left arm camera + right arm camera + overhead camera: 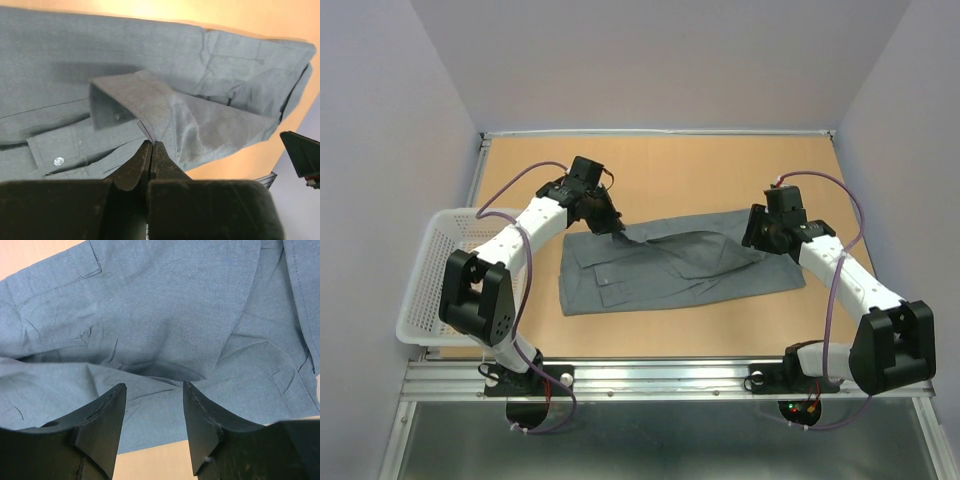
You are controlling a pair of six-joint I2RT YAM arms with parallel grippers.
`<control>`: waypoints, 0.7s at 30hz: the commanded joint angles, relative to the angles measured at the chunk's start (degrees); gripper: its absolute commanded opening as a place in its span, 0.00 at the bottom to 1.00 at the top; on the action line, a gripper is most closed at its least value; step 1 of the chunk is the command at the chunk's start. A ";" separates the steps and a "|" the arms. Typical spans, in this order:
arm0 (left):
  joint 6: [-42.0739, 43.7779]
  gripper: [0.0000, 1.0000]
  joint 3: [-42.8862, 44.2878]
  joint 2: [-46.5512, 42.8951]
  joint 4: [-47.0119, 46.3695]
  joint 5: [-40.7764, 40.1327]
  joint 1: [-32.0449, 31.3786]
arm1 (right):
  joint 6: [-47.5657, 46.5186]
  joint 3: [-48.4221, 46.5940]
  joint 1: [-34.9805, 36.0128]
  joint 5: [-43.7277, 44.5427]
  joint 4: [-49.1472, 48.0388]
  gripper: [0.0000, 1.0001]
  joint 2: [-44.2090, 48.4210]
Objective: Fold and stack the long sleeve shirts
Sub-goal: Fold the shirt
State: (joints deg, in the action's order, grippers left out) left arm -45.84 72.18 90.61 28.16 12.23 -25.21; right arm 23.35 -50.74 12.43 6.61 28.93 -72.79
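1. Left fingers (151, 150): closed, pinching a raised ridge of cloth near the far edge of the grey button-up shirt (680, 265), about a quarter of the way in from its left end. The pinched fold stands up above the rest of the garment.
2. Right fingers (119, 400): about half open, set at the shirt's right end. Cloth shows in the gap, but nothing is clamped.
3. Shirt position: it lies as a long band across the middle of the bench (720, 170), with a cuff and a pale button (59, 161) near the left fingers.
4. Progress (judged): the shirt appears partly gathered lengthwise, but no finished fold is visible. Only one shirt is in view, and no stack exists. The remaining folds and the stacking are outstanding.
5. Clearances: bare bench lies beyond the shirt's far edge, with a narrower strip on its near side. The white mesh basket (430, 280) sits left of the shirt, well apart from it. Walls stand beyond the shirt's far, left and right sides.
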 commanded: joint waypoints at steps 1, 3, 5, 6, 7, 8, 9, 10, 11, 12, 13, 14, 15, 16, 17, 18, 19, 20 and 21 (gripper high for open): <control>-0.11 0.11 -1.86 0.18 -1.17 2.61 0.60 | 0.20 -0.41 -0.30 -0.72 -1.07 0.55 -0.77; -0.82 0.11 -2.39 0.01 -1.62 3.68 0.60 | 0.03 -0.24 -0.30 -1.51 -1.59 0.56 -1.03; -1.88 0.12 -2.40 -0.43 -1.45 3.94 0.69 | -0.24 0.11 -0.38 -2.21 -1.86 0.56 -1.12; -2.23 0.12 -2.31 -1.22 -1.36 4.12 0.69 | -0.50 0.46 -0.30 -2.83 -2.29 0.56 -1.03; -2.67 0.12 -2.14 -1.75 -1.18 4.55 0.60 | -0.59 0.55 -0.30 -3.09 -2.30 0.56 -0.86; -3.71 0.12 -1.87 -2.27 -0.92 5.08 0.60 | -0.85 0.64 -0.38 -3.44 -2.64 0.56 -0.42; -4.16 0.12 -1.78 -2.80 -0.74 5.26 0.52 | -0.94 0.64 -0.30 -3.53 -2.65 0.56 -0.16; -4.77 0.11 -1.43 -3.94 -0.13 5.26 0.51 | -1.03 0.47 -0.30 -3.36 -2.74 0.56 0.02; -5.30 0.11 -1.34 -4.56 0.40 5.17 0.43 | -1.12 0.38 -0.30 -3.10 -2.74 0.56 0.20; -6.61 0.11 -1.26 -5.87 0.84 5.17 0.34 | -1.20 0.29 -0.30 -2.66 -2.74 0.56 0.72; -7.23 0.10 -1.25 -6.49 1.28 5.09 0.25 | -1.21 0.20 -0.30 -2.48 -2.74 0.56 0.99; -8.02 0.10 -1.43 -7.19 1.89 4.74 -0.36 | -1.12 0.12 -0.30 -2.31 -2.82 0.56 1.16; -10.03 0.09 -1.52 -8.68 2.24 4.39 -0.63 | -1.03 0.12 -0.30 -1.96 -2.82 0.56 1.77; -11.10 0.08 -1.61 -9.48 2.42 4.21 -1.06 | -0.86 0.12 -0.30 -1.61 -2.82 0.56 2.13; -12.41 0.08 -1.87 -10.27 2.77 3.42 -1.59 | -0.59 0.12 -0.30 -1.51 -2.82 0.56 2.57; -14.69 0.07 -1.96 -11.84 2.95 3.07 -2.81 | 0.11 0.20 -0.38 -1.25 -2.91 0.56 3.53; -16.28 0.07 -1.96 -12.47 3.30 2.80 -3.52 | 0.37 0.20 -0.30 -1.16 -2.83 0.56 3.97; -17.60 0.07 -2.04 -13.34 3.82 1.76 -4.14 | 0.81 0.12 -0.30 -1.25 -2.91 0.56 4.32; -18.92 0.07 -2.13 -14.05 4.09 1.14 -5.10 | 1.08 0.12 -0.30 -1.25 -3.00 0.56 4.85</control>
State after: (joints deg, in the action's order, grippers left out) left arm -57.98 69.95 81.10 30.26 15.49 -27.53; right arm 23.20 -50.74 12.40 4.34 28.45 -71.29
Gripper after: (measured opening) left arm 0.116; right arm 0.560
